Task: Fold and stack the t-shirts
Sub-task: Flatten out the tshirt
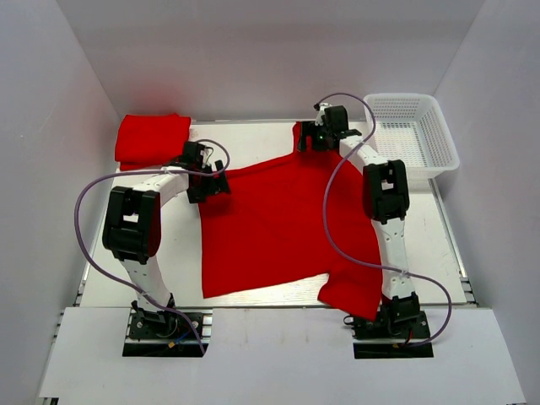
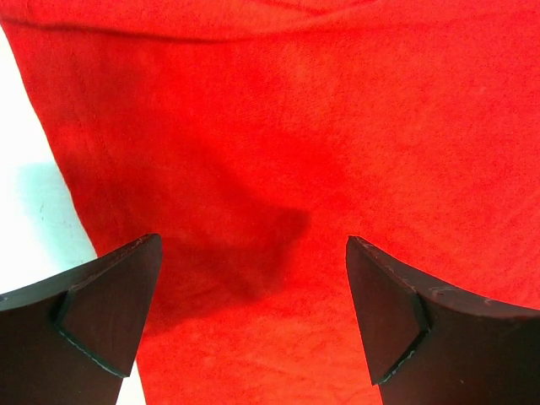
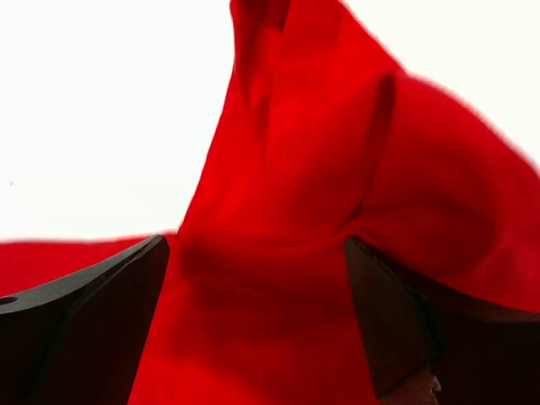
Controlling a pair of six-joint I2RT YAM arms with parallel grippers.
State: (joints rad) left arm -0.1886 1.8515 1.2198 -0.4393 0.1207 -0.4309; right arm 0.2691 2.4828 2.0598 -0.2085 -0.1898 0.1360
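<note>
A red t-shirt (image 1: 270, 228) lies spread out over the middle of the white table, one sleeve hanging over the front edge by the right arm's base. A folded red t-shirt (image 1: 152, 139) lies at the back left. My left gripper (image 1: 211, 187) is open over the spread shirt's left upper edge; in the left wrist view (image 2: 253, 240) flat red cloth (image 2: 337, 126) fills the gap between its fingers. My right gripper (image 1: 305, 139) is open at the shirt's far sleeve; in the right wrist view (image 3: 257, 240) a bunched, raised fold of the cloth (image 3: 312, 152) stands between the fingers.
A white plastic basket (image 1: 445, 160) stands at the back right, beside the right arm. White walls close in the table on the left, back and right. Bare table strip (image 1: 173, 245) runs left of the spread shirt.
</note>
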